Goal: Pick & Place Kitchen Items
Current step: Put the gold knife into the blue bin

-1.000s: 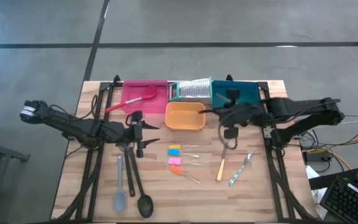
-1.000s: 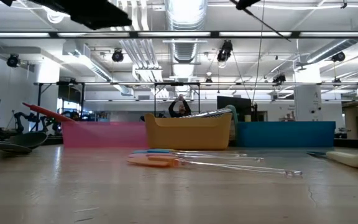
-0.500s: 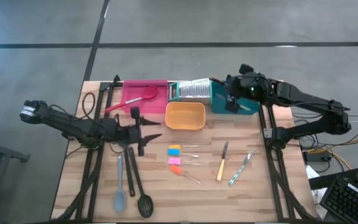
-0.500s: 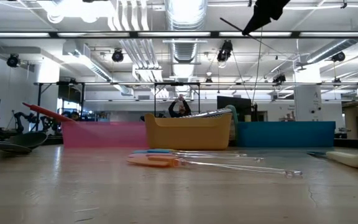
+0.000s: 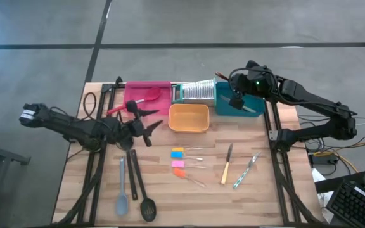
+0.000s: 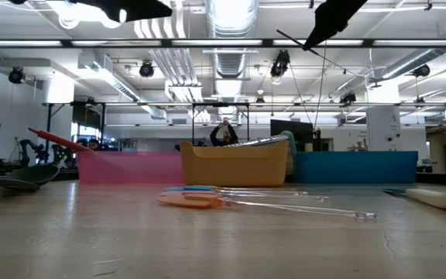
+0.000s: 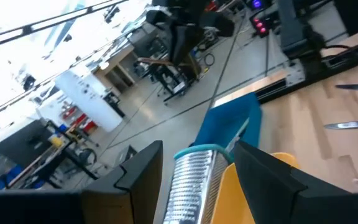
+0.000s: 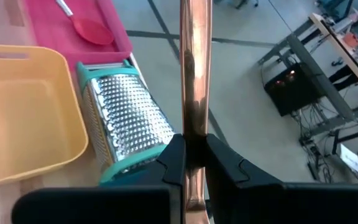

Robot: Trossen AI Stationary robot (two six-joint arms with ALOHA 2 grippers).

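Note:
My right gripper [image 5: 236,96] hangs high over the teal tray [image 5: 251,95] at the far right, shut on a thin copper-coloured utensil handle [image 8: 194,74]. My left gripper [image 5: 146,122] is open and empty, above the table in front of the pink tray [image 5: 160,88], left of the orange tray [image 5: 189,118]. A red spoon [image 5: 136,101] lies in the pink tray. A grey-blue spoon [image 5: 122,190] and a black slotted spoon [image 5: 143,201] lie flat at the near left. Two knives [image 5: 226,166] [image 5: 246,171] and small coloured pieces [image 5: 178,163] lie mid-table. My right gripper pinches the copper-coloured handle [image 8: 193,127] between its two fingers [image 8: 174,155], partway along its length. The handle runs on past the fingertips toward the table's far left [image 5: 219,77]. It is lifted clear, high above the teal tray; one end shows past the fingertips.
A silver ribbed grater [image 5: 195,90] lies on its side between the pink and teal trays, behind the orange tray. The dark arm frames [image 5: 94,164] [image 5: 277,158] run along the table's left and right sides. Bare wood [image 5: 195,202] shows at the near middle.
My right gripper has gone from mid-table, above the knives, toward the far right edge over the teal tray, still shut on the thin handle. My left gripper has gone a little toward the far edge and tipped its fingers up from a slant to about level.

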